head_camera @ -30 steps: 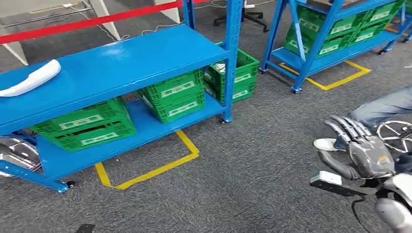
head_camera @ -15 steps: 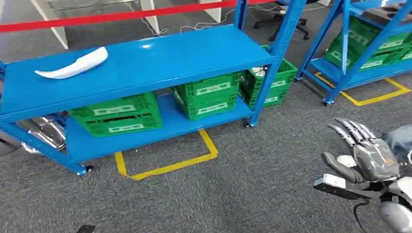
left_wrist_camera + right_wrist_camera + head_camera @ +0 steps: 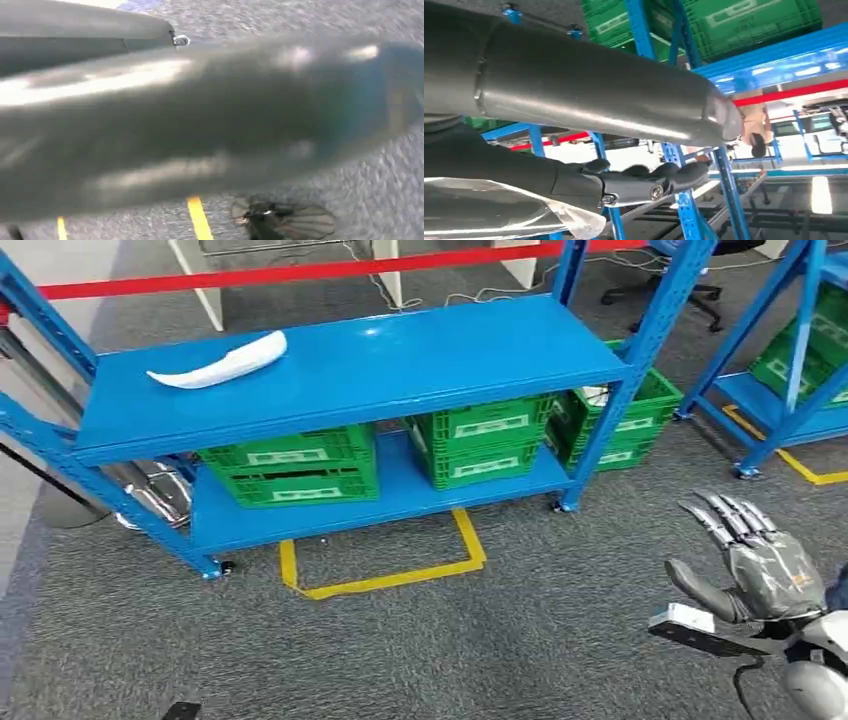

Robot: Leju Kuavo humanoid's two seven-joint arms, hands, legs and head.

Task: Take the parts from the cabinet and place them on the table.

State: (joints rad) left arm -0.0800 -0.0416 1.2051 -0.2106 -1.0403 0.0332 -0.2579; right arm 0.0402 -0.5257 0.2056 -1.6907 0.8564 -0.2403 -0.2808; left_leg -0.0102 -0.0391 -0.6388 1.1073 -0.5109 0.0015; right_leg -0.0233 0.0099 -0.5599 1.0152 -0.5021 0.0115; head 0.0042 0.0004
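From my remote station, the head view shows a white curved part lying flat on the top shelf of the blue cabinet, near its left end. Its long axis runs roughly along the shelf's length, the broader end pointing right and slightly toward the back, the narrow tip pointing left.

On the lower shelf sit 2 stacks of 2 green crates, with a 3rd stack on the carpet beside the cabinet's right post. Yellow floor tape marks the grey carpet in front.

My right hand hangs over the carpet, well apart from the cabinet, fingers spread and holding nothing. The right wrist view adds dark fingers extended with nothing between them, and blue racking behind. In the left wrist view I see blurred grey metal and carpet; I cannot tell the left hand's state.
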